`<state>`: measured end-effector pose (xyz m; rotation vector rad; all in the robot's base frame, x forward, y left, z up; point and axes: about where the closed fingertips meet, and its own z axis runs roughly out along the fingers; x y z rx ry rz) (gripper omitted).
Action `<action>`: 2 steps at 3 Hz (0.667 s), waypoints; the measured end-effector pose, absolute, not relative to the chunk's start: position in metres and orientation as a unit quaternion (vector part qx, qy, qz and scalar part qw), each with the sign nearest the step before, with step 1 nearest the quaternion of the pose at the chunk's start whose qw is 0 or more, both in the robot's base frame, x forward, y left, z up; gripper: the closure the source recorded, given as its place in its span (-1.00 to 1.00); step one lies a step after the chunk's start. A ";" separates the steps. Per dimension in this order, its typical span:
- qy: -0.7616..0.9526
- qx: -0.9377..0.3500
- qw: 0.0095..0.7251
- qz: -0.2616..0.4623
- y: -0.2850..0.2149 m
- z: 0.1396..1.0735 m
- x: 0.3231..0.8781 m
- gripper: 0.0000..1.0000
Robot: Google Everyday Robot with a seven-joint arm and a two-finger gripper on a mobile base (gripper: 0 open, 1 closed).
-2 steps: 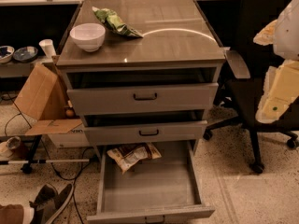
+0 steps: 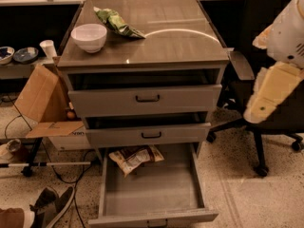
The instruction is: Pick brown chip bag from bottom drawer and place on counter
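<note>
The brown chip bag lies crumpled at the back left of the bottom drawer, which is pulled open and otherwise bare grey inside. The counter is the glossy top of the grey cabinet. My arm hangs at the right edge of the view, and its cream-coloured end with the gripper is level with the upper drawers, well to the right of the cabinet and not over the bottom drawer. It holds nothing that I can see.
A white bowl and a green chip bag sit on the counter's left side. The two upper drawers are slightly open. A black office chair stands behind my arm. Cardboard boxes and cables lie left of the cabinet.
My arm's end has moved slightly to the left, toward the cabinet. The drawers, the bag and the things on the counter have not moved.
</note>
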<state>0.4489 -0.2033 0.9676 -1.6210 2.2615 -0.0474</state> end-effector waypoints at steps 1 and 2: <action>0.820 -0.536 0.195 0.044 -0.150 0.926 0.484 -1.00; 0.843 -0.485 0.201 0.117 -0.085 0.881 0.524 -1.00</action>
